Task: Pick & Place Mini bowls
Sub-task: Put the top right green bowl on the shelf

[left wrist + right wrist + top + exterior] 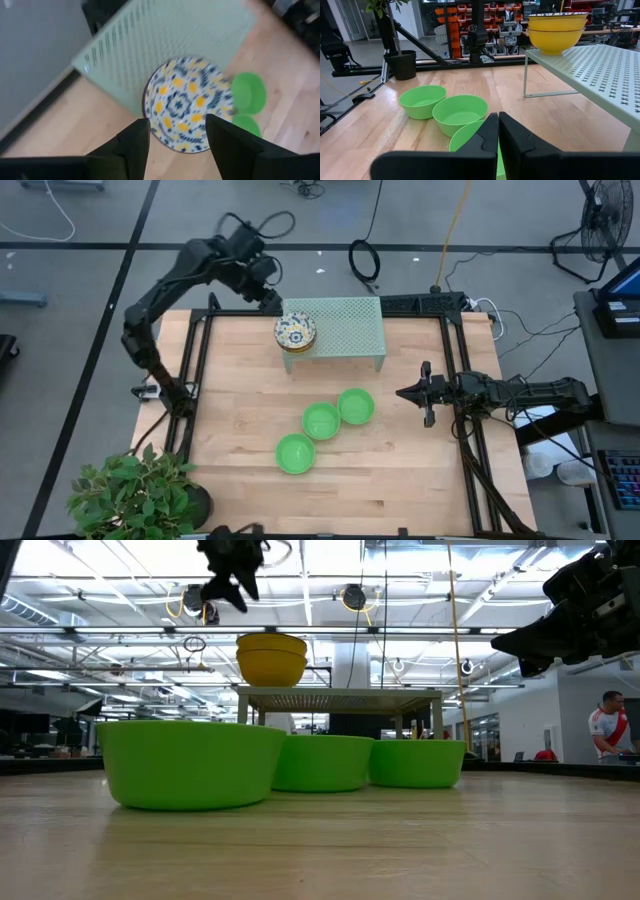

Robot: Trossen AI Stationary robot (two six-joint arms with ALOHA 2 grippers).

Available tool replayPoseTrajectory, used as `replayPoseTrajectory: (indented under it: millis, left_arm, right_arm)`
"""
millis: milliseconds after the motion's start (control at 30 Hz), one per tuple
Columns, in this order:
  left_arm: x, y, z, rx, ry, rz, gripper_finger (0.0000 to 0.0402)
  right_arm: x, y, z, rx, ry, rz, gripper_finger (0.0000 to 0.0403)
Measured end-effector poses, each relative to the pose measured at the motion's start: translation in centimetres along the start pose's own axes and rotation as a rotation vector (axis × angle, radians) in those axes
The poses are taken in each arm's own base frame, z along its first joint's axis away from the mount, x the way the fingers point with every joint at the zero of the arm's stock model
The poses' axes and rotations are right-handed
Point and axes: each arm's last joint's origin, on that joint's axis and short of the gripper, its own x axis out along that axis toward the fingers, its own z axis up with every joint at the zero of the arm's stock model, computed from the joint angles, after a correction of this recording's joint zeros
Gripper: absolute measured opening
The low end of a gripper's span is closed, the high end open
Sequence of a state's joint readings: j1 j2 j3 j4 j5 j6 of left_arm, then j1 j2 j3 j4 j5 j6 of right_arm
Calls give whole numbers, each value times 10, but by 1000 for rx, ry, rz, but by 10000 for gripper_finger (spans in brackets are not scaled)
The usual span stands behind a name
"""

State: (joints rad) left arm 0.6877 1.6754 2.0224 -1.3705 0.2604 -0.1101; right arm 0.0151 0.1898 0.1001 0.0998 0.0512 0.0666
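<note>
A stack of floral mini bowls (295, 331), white with blue and yellow inside and yellow outside (271, 658), stands on the near-left corner of the pale green mesh rack (345, 325). Three green mini bowls (356, 406) (321, 421) (295, 453) rest on their bases in a slanting row on the table, touching one another. My left gripper (268, 292) hangs open above the stack and a little to its far-left (177, 125), well clear of it in the low view (232, 585). My right gripper (400, 392) is shut, raised at the table's right, pointing at the green bowls (497, 120).
The rack stands on thin legs at the table's far edge, with open space beneath it. A potted plant (135, 490) sits at the near-left corner. Black frame rails (200, 380) run along the table's left and right sides. Bare wood lies near the front edge.
</note>
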Motion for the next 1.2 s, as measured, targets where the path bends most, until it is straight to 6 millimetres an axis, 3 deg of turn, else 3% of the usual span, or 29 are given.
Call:
replayPoseTrajectory:
  millis: [200,367,467,700,933,1133,1200]
  left_arm:
    - [-47,-29,-19,142,-155,-17,201]
    - [-75,-47,-41,257,-217,40,203]
    - [-87,-53,-56,196,-195,23,202]
    - [-97,-67,-71,106,-186,-45,203]
    - [-104,-72,-76,167,-170,-174,202]
    - [-124,-68,-86,272,-285,-61,202]
    - [-122,-69,-89,268,-295,-6,202]
  right_arm:
    - [0,0,0,0,0,-1,0]
    - [0,0,0,0,0,0,0]
    - [0,0,0,0,0,0,0]
    - [0,0,0,0,0,0,0]
    - [0,0,0,0,1,0,0]
    - [0,0,0,0,0,0,0]
    - [0,0,0,0,0,-1,0]
